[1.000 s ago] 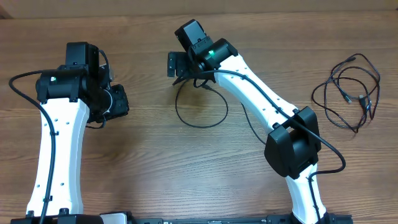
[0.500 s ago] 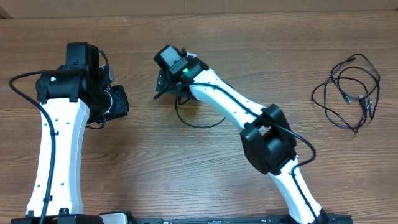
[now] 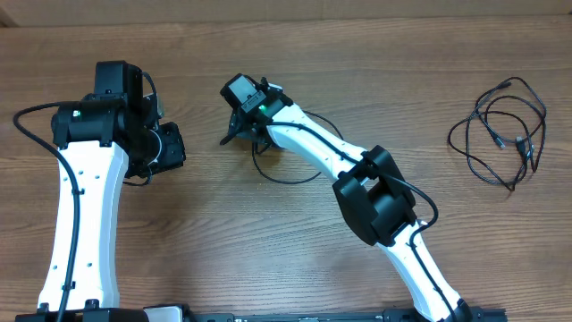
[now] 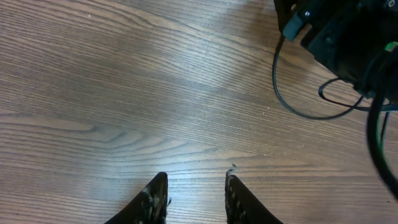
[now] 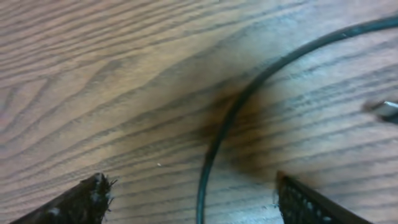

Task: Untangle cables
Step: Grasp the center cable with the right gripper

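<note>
A single thin black cable (image 3: pixel 290 182) lies in a loop on the wooden table at the centre. My right gripper (image 3: pixel 241 130) hangs over the loop's left end. In the right wrist view that cable (image 5: pixel 224 127) curves down between the two fingertips of the open right gripper (image 5: pixel 193 196), touching neither, and a small plug end (image 5: pixel 385 109) shows at the right edge. More cables (image 3: pixel 499 140) lie tangled at the far right. My left gripper (image 3: pixel 170 148) is left of the loop; in its wrist view the left gripper (image 4: pixel 196 190) is open and empty over bare wood.
The left wrist view shows the right arm's black wrist (image 4: pixel 339 31) at the top right, with the cable loop (image 4: pixel 292 109) beneath it. The arms' thicker black cords (image 3: pixel 36 143) run along the white links.
The right arm has swung left and dropped over the loop's left end. The left arm and both sets of cables have stayed put.
</note>
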You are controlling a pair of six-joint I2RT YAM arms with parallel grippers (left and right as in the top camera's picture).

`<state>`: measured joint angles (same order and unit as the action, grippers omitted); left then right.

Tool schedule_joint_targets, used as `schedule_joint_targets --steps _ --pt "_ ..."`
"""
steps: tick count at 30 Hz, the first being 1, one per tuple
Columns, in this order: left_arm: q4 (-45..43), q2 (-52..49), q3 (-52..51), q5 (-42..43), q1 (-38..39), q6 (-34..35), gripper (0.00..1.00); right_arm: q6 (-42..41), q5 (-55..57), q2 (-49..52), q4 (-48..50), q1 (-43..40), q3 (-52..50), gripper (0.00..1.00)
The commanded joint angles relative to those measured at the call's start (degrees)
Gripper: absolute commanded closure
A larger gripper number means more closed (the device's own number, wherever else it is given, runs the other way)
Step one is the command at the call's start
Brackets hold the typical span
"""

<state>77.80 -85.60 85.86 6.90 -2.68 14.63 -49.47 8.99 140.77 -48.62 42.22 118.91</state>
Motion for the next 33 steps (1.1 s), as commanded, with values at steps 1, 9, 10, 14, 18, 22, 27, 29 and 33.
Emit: schedule_joint_targets --steps 1,9,10,14,18,22,27,29,33 --pt "0.0 0.7 0.7 0.7 0.1 -0.3 0.69 -0.5 1.1 1.3 0.9 1.2 0.3 0.25" --pt "0.0 0.7 0.7 0.7 0.1 -0.3 0.70 -0.5 1.1 3.4 0.8 2.5 0.3 0.33" --pt "0.1 0.7 0.7 0.7 0.1 -0.3 0.70 -0.5 1.1 3.9 0.8 2.7 0.3 0.37" --pt "0.2 0.7 0.7 0.7 0.1 -0.3 0.70 -0.5 1.9 4.4 0.5 3.2 0.0 0.43" --pt "0.3 0.7 0.7 0.7 0.1 -0.3 0.70 -0.5 4.2 4.4 -0.5 3.2 0.0 0.51" --pt "0.4 0.7 0.7 0.7 0.1 -0.3 0.71 -0.5 8.8 4.4 -3.9 3.4 0.0 0.65" --pt "0.4 0.8 0.7 0.7 0.1 -0.3 0.72 -0.2 10.9 4.4 -6.4 3.4 -0.5 0.65" --pt "0.4 0.8 0.7 0.7 0.1 -0.3 0.73 -0.1 10.9 4.4 -7.0 3.5 -1.0 0.68" --pt "0.3 0.8 0.7 1.2 0.1 -0.3 0.73 -0.3 10.9 4.4 -7.8 3.5 -2.7 0.76"
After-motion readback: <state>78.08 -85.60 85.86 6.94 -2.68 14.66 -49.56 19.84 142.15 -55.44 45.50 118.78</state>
